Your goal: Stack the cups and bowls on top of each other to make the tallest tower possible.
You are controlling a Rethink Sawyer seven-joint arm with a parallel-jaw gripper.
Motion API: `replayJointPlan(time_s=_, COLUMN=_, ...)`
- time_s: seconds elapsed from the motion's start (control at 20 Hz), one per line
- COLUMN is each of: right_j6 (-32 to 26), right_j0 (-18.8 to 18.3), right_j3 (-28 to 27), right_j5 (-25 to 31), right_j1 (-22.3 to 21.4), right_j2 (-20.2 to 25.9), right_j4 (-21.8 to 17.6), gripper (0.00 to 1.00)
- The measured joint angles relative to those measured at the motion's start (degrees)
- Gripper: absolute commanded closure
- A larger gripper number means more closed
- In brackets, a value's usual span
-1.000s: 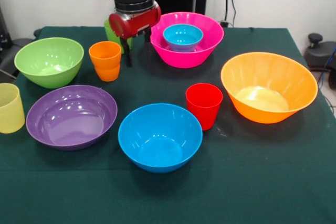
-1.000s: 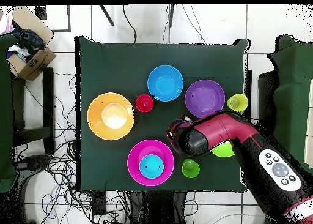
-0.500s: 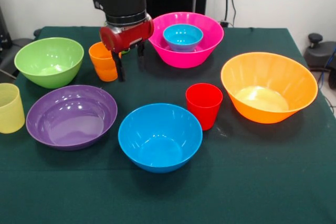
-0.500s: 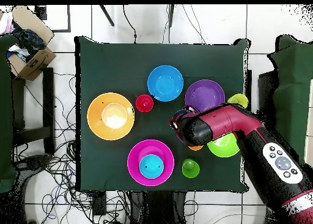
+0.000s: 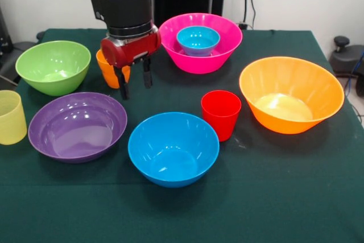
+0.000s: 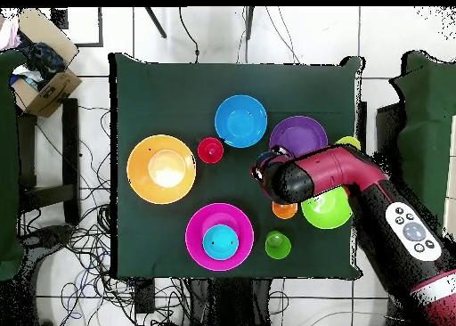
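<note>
While your tool (image 5: 133, 81) hangs with its two fingers spread and empty, just in front of the orange cup (image 5: 107, 68) and beside the purple bowl (image 5: 77, 125), pick one target and centre over it before lowering; it seems headed for the purple bowl, though that is hard to judge. Grip a rim squarely so nothing tips. Count six bowls: lime green (image 5: 53, 65), purple, large blue (image 5: 173, 147), orange (image 5: 291, 93), pink (image 5: 200, 42) with the small blue (image 5: 198, 39) nested inside, at the counter's far edge. Four cups: orange, red (image 5: 220, 114), pale yellow (image 5: 11, 116), green (image 6: 278, 245). No tower stands yet.
</note>
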Motion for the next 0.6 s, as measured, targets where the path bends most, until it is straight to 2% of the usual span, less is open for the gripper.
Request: replayJointPlan(time_s=0.6, right_j6=-11.6, right_j0=-0.1, right_j3=-2.6, right_j5=0.0, right_j1=1.8, right_j2=0.0, right_j4=-1.1, gripper=0.00)
